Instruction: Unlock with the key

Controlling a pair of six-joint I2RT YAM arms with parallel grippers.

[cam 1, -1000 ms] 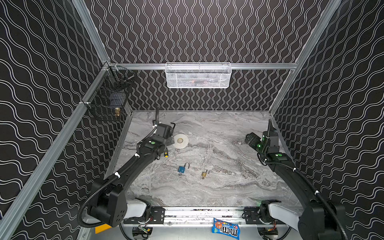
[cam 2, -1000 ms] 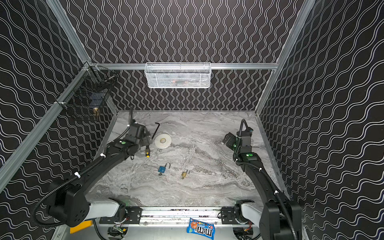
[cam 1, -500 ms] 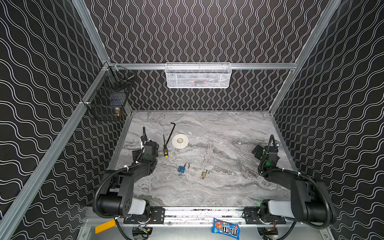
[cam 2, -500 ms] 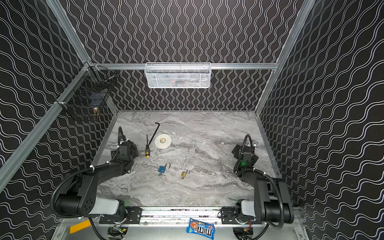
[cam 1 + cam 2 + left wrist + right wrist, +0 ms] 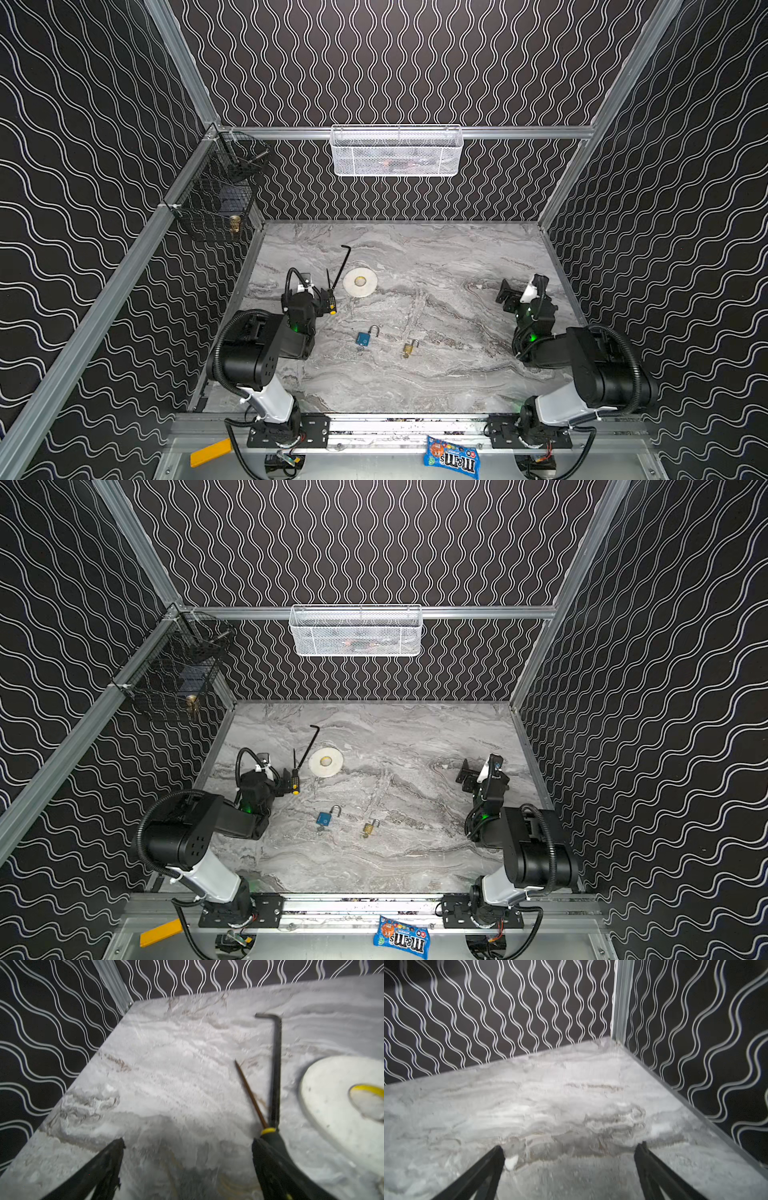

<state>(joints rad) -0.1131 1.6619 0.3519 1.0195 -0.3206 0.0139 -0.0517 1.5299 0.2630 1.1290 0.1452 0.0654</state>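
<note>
A blue padlock lies on the marble table near the front middle, its shackle raised. What looks like a small silvery key sticks out of its near end. A brass padlock lies just to its right. My left gripper rests open and empty at the left, behind the locks. My right gripper is open and empty at the far right. Neither wrist view shows the locks.
A black-and-yellow screwdriver lies against my left gripper's finger, beside a black hex key and a white tape roll. A white mesh basket and a black wire basket hang on the walls.
Both arms have folded back from their stretched-out poses toward the front of the table. Both grippers have stayed open. The padlocks have not moved.
</note>
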